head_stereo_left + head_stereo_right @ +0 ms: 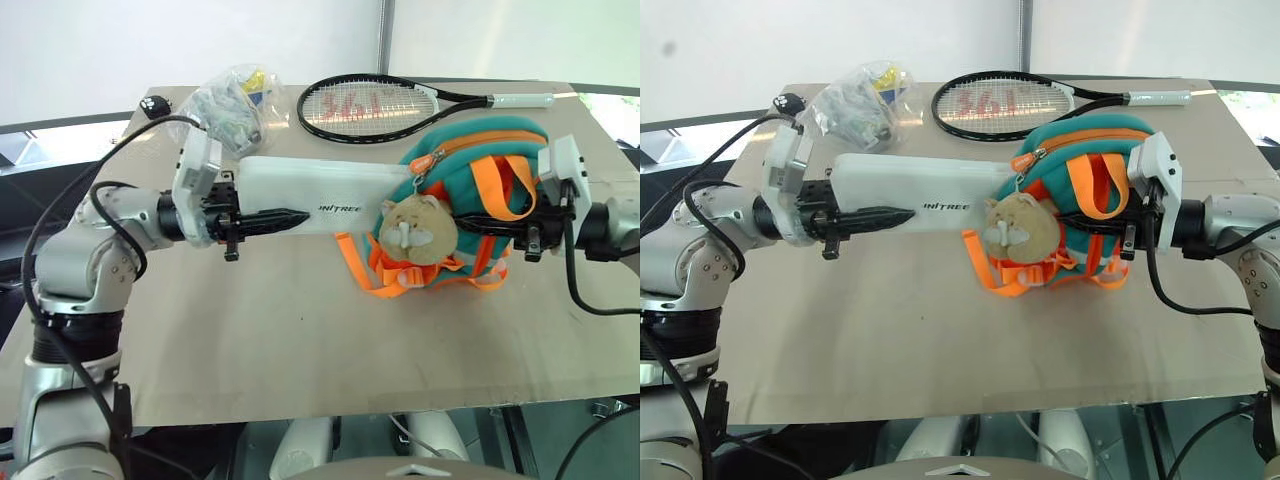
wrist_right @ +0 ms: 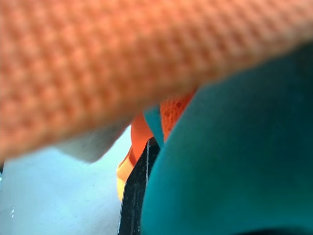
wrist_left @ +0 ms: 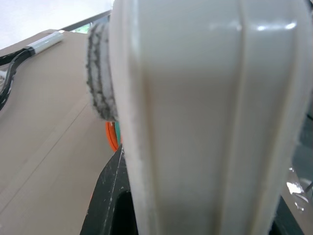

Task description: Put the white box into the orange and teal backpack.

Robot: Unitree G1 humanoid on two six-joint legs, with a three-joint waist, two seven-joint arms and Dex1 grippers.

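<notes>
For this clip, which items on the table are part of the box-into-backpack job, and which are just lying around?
Part of the job:
- white box, held by the left gripper
- orange and teal backpack, gripped by the right gripper

Lying about:
- tennis racket at the back of the table
- clear plastic bag of small items
- small black object near the bag

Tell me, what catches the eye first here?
Mid-table, the left tool holds a long white box level, its far end at the zipper mouth of the orange and teal backpack. The right tool is shut on the backpack's other side, and a beige plush toy dangles in front. Behind lie a tennis racket and a clear plastic bag.
</notes>
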